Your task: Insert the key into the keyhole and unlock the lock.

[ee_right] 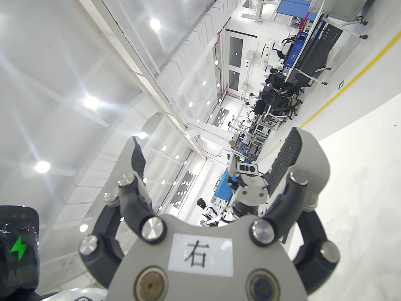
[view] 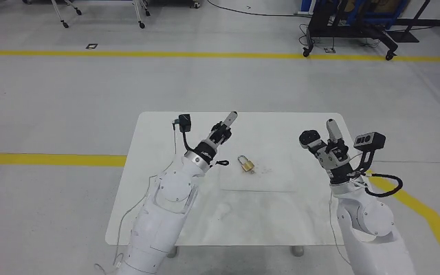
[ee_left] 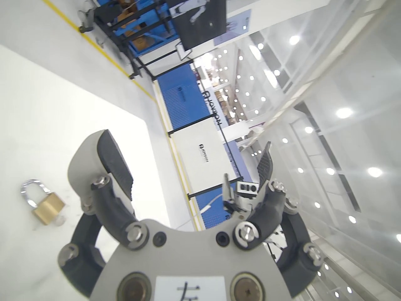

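Brass padlock (view: pixel 246 163) lay flat just beneath the upturned left gripper (view: pixel 225 124), far nearer it than the right gripper (view: pixel 320 132), both spread wide, holding nothing

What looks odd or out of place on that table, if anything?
Nothing stands out. The brass padlock lies flat near the middle of the table; the left gripper and right gripper are open, holding nothing.
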`<state>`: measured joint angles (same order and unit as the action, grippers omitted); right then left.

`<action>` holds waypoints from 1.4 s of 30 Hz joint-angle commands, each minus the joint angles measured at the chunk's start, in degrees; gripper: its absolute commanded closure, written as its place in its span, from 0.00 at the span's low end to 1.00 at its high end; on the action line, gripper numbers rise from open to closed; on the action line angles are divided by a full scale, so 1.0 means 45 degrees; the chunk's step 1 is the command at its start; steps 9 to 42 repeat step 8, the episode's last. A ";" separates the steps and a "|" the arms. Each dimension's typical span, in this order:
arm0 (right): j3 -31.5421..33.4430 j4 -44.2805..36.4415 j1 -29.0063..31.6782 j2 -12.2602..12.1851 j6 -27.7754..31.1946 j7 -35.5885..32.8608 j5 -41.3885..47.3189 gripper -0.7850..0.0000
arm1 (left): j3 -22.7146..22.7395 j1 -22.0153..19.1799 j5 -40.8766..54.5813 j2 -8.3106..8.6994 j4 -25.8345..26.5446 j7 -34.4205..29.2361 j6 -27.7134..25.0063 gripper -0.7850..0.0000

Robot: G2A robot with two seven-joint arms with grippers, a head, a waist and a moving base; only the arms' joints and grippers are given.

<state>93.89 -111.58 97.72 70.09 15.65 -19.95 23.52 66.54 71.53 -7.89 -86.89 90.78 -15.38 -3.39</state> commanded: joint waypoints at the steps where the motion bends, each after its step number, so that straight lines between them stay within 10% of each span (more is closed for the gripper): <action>1: 0.0000 0.0000 0.0000 0.0000 0.0000 0.0000 0.0000 0.00 | 0.0000 0.0000 0.0000 0.0000 0.0000 0.0000 0.0000 0.00; 42: -0.0002 0.0002 -0.0001 0.0000 -0.0002 0.0003 -0.0022 0.00 | -0.0008 -0.0032 -0.0043 0.0000 -0.0156 -0.0001 0.0044 0.00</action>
